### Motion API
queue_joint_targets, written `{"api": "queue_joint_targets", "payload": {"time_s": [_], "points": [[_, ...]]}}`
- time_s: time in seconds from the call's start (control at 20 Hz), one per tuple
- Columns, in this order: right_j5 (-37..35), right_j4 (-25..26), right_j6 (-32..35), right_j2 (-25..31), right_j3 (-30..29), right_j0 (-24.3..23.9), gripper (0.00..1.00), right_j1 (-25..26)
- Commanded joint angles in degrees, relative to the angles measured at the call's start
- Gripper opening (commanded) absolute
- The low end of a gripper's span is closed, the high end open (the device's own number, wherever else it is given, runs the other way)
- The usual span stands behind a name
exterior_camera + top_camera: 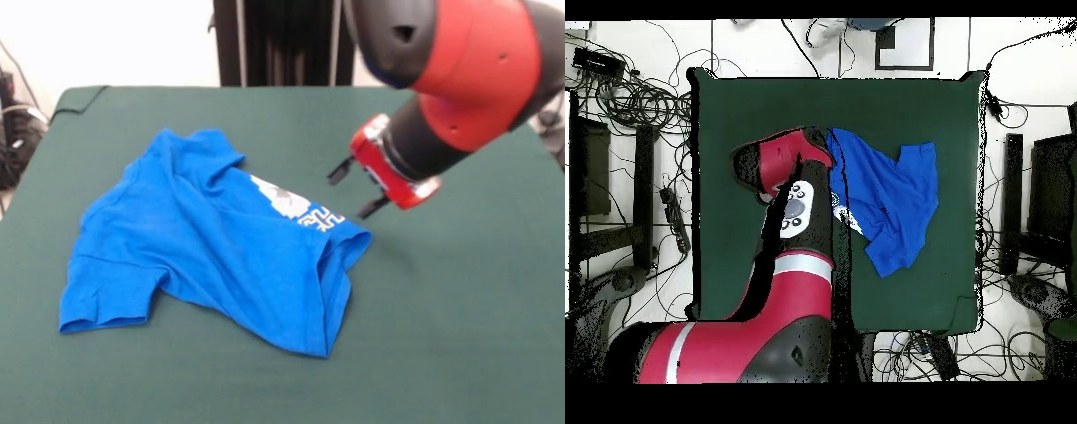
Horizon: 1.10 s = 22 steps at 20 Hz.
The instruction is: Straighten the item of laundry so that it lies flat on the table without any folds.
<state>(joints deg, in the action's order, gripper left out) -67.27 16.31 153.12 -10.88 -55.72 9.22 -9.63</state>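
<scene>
The item of laundry (221, 247) is a bright blue T-shirt lying crumpled on the dark green table (441, 336). Its right side is folded over, so only a strip of white print (296, 208) shows near the fold. A sleeve sticks out at the lower left. My gripper (355, 189) hangs open just above the cloth's right edge, near the print, holding nothing. In the overhead view the shirt (890, 200) lies right of the table's (735, 120) middle, and the arm covers its left edge and the gripper.
Cables (625, 95) and dark equipment lie on the floor around the table. The black pedestal (282, 40) stands at the far edge. The arm's red and black body (790, 250) spans the table's lower middle in the overhead view.
</scene>
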Motion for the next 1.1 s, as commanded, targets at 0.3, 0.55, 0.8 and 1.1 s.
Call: {"api": "queue_joint_targets", "payload": {"time_s": [0.3, 0.55, 0.8, 1.1], "points": [[3.36, -1.13, 16.42, -0.51, 6.31, 3.97, 1.0, 7.28], [6.89, 1.75, 18.77, -3.49, 9.11, 4.79, 1.0, 10.84], [9.82, 3.3, 20.44, -7.28, 10.13, 5.37, 1.0, 13.62], [12.27, 2.91, 22.87, -10.88, 10.03, 6.16, 1.0, 15.93]]}}
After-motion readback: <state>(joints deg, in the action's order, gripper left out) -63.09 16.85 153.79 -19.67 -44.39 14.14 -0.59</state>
